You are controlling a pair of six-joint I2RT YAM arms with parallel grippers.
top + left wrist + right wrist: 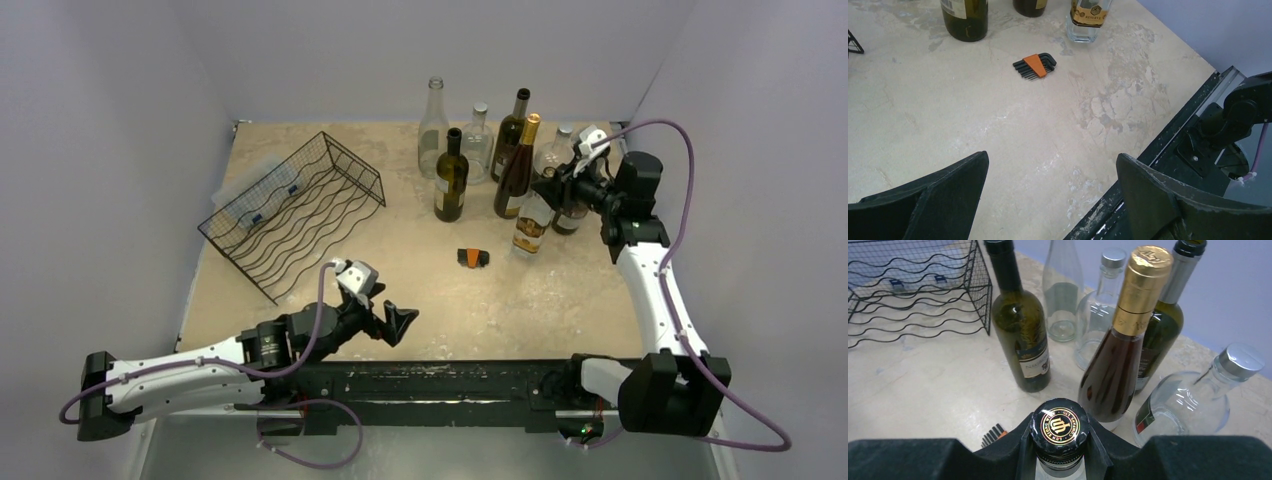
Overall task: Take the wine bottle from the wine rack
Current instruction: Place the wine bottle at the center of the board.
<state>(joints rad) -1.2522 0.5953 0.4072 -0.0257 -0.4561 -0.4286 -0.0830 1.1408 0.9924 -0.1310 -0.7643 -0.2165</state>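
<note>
The black wire wine rack (295, 210) sits at the back left of the table, with no bottle showing on its wavy shelves (913, 290). A clear wine bottle (530, 228) with a gold label and a black cap (1060, 427) stands upright right of centre. Its base seems to rest on the table (1083, 30). My right gripper (550, 185) is shut on this bottle's neck just under the cap, fingers (1023, 450) pressed on both sides. Over the table's front edge, my left gripper (392, 318) stands open and holds nothing (1050, 160).
Several other bottles stand close behind the held one: a dark green one (451, 178), a brown one with gold foil (517, 170) and clear ones (432, 125). A black and orange hex key set (472, 258) lies mid-table. A black rail (440, 380) lines the front edge.
</note>
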